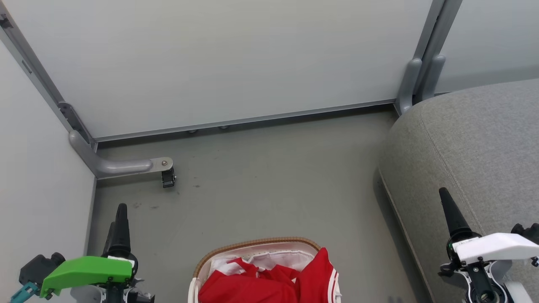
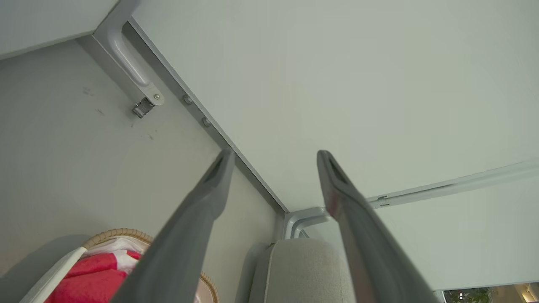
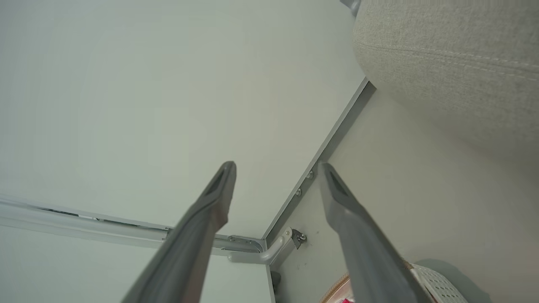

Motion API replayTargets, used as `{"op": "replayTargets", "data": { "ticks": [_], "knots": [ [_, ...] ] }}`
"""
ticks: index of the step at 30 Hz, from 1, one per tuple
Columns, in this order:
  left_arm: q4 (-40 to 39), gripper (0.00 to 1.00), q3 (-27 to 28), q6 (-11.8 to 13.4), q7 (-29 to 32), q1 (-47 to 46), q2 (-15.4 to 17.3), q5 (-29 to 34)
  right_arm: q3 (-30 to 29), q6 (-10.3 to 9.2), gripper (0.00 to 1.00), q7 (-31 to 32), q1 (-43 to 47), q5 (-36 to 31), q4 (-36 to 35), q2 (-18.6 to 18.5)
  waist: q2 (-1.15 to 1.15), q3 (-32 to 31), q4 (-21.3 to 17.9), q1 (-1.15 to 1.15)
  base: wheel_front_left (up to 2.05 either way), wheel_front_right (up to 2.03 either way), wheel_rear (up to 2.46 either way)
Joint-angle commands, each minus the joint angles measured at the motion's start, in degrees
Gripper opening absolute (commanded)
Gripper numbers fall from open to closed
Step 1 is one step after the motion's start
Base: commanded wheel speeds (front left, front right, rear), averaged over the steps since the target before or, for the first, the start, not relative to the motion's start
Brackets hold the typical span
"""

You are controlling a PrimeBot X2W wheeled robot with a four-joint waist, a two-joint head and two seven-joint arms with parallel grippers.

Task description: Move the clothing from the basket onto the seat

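The clothing (image 1: pixel 269 282), bright red with white stripe trim, lies heaped in the basket (image 1: pixel 257 243), whose brown woven rim and white liner show at the bottom centre of the head view. The grey seat (image 1: pixel 476 143) bulges in from the right. My left gripper (image 1: pixel 117 214) hovers left of the basket and my right gripper (image 1: pixel 444 198) hangs over the seat's front edge. Both are open and hold nothing. The left wrist view shows its gripper (image 2: pixel 276 153) above the basket (image 2: pixel 111 233), the clothing (image 2: pixel 92 277) and the seat (image 2: pixel 303 269). In the right wrist view, its gripper (image 3: pixel 278 166) points past the seat (image 3: pixel 454 63) and the basket (image 3: pixel 438 286).
Pale partition panels close the far and left sides. A grey metal foot with a small castor (image 1: pixel 167 176) juts onto the floor at the left corner, and another bracket (image 1: pixel 414 84) stands beside the seat. Grey floor (image 1: pixel 269 176) lies between the basket and the panels.
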Motion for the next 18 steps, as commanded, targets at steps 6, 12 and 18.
{"op": "replayTargets", "data": {
  "ticks": [6, 12, 18],
  "knots": [
    [-0.6, 1.00, -0.3, 0.5, -1.7, -2.1, 0.8, 9.4, 0.7, 0.01, 1.00, -1.7, -2.1, -7.1, -0.8, -1.4, 0.00, 0.1, 0.0, 0.00, 0.00, 0.00, 0.00],
    [-0.2, 1.00, -0.9, 1.2, -2.9, -2.4, 1.0, 15.7, 0.7, 0.01, 1.00, -3.0, -2.4, -12.8, -0.8, -1.8, 0.00, 0.2, 0.1, 0.00, 0.00, 0.00, 0.00],
    [0.3, 1.00, -2.0, 1.4, -4.0, -2.7, 1.4, 21.0, 1.2, 0.01, 1.00, -4.1, -2.7, -18.1, -0.8, -2.3, 0.00, 0.2, 0.2, 0.00, 0.00, 0.00, 0.00]
  ]
}}
